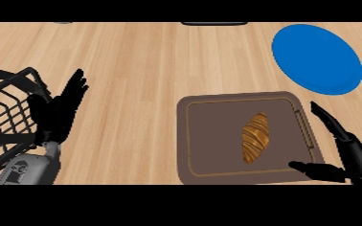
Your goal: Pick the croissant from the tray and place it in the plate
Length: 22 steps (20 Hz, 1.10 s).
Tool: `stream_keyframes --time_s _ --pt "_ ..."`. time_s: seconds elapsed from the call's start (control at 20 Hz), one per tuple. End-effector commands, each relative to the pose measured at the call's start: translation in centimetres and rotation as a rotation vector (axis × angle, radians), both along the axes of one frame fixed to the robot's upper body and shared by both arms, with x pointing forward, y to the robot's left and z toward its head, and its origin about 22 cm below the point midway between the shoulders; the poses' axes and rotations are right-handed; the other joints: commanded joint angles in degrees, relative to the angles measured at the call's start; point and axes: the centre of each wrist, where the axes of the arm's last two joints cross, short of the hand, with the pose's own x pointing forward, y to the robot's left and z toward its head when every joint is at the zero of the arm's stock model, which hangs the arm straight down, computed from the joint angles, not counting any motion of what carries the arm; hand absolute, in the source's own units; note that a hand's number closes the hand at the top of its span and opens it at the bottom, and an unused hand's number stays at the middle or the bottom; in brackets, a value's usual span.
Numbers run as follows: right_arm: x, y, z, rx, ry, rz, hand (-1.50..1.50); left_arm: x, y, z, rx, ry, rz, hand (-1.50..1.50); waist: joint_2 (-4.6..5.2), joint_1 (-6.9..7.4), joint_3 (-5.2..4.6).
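one view only, from the robot's head, looking steeply down at the wooden counter (141, 62). it sits close enough that forearms enter from the lower edge, and the wire basket (17, 115) at the left is cut off.

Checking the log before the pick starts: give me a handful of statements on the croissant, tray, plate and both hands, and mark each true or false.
1. The croissant lies on the brown tray. True.
2. The blue plate already holds the croissant. False: the plate is bare, and the croissant is on the tray.
3. The right hand is curled round the croissant. False: it is open at the tray's right edge, apart from the croissant.
4. The left hand is open, beside a black wire basket. True.
5. The plate sits left of the tray. False: it is beyond the tray, to the right.
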Motion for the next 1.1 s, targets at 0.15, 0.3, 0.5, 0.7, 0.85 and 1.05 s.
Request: stream_keyframes --time_s 0.15,0.3,0.5,0.7,0.85,1.05 --pt "1.6 1.9 2.6 -0.118 0.072 0.033 -1.50 0.7 -1.6 1.3 -0.003 -0.002 -0.015 0.00 -0.05 0.51 -0.01" --pt "-0.2 3.0 3.2 -0.189 0.167 0.062 -1.50 0.1 1.4 1.6 -0.012 0.019 -0.011 0.00 -0.13 0.48 -0.04" --pt "0.1 4.0 3.9 -0.266 0.259 0.092 -1.50 1.0 -1.3 0.8 0.000 0.000 -0.017 0.00 -0.05 0.28 -0.03" --pt "1.5 6.1 4.1 -0.392 0.276 0.065 -1.50 1.2 -0.2 -0.4 -0.008 0.004 -0.008 0.00 0.05 0.49 -0.03" --pt "1.6 6.3 4.9 -0.476 0.351 0.059 -1.50 -0.8 0.5 -0.1 0.019 0.001 -0.011 0.00 -0.06 0.77 -0.02" --pt "4.5 8.2 4.6 -0.523 0.387 0.085 -1.50 0.5 -0.4 -0.5 -0.002 0.008 -0.021 0.00 0.06 0.82 0.00"
